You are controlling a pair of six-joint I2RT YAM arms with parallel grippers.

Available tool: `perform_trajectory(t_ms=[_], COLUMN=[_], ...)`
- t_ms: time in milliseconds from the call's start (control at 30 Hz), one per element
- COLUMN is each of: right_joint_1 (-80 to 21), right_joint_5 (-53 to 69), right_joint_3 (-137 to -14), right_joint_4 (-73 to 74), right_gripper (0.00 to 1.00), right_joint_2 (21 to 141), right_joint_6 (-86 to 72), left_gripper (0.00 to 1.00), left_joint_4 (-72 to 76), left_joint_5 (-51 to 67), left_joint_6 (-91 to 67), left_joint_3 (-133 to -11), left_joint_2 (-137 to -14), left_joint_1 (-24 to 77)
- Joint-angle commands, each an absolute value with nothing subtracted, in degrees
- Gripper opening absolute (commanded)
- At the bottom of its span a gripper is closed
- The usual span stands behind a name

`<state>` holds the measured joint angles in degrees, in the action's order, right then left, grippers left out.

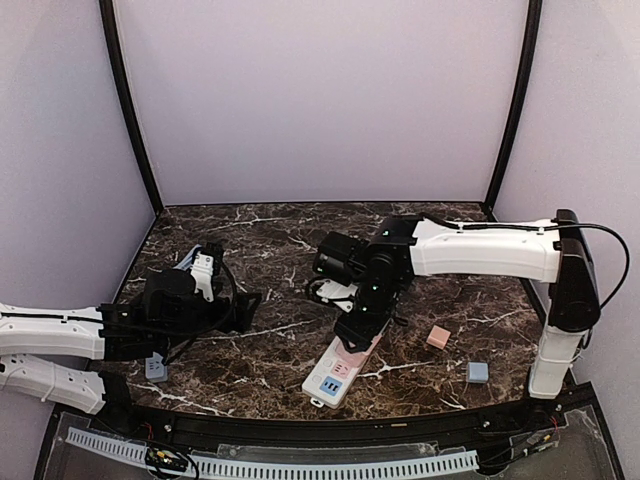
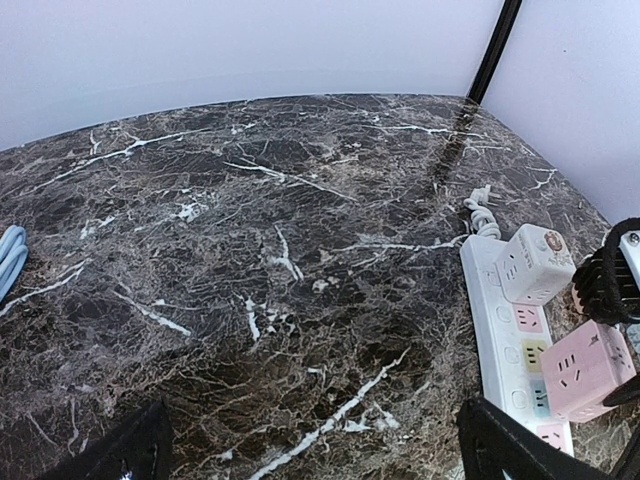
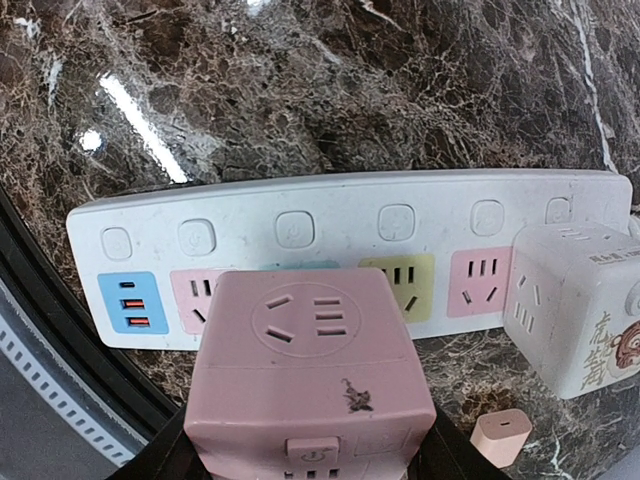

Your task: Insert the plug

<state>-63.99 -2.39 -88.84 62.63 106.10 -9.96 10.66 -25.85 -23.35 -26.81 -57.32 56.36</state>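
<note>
Pink plastic cube plug [image 3: 310, 370] held over the long white plastic power strip [image 3: 350, 215].
The right gripper [image 1: 360, 325] is clenched on the plug, above the strip's middle sockets. 1 white cube adapter [image 3: 575, 300] sits on the strip's far end. The left gripper [image 2: 320, 445], jaws released, rests well apart, left of the strip.

Pale lilac walls [image 1: 320, 100] with black corner posts [image 1: 130, 110] enclose a dark marble table [image 1: 270, 240].

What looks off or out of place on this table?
Nothing is spilled or broken. The pink cube bears a small dark scuff on its face. The strip lies slantwise on the table, and a pink plug and a blue plug lie loose to its right.
</note>
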Motion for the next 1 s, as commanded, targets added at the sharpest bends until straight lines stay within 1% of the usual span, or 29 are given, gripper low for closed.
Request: perform_trajectory(t_ms=[0,967], right_joint_1=[-64.48,-64.69], right_joint_5=[-2.23,-3.52], right_joint_3=[-90.32,-92.08], right_joint_4=[63.49,65.08], right_gripper=[0.00,0.00], right_joint_2=[106.33,110.83], right_joint_6=[-10.48,-8.93], left_gripper=[1.00,1.00], left_joint_4=[10.98,10.81], left_joint_5=[-26.02,-25.84], left_joint_6=[-23.55,-23.47], left_joint_3=[-25.56,-25.49], left_joint_2=[-56.26,-55.94], left_joint_1=[55.90,55.94])
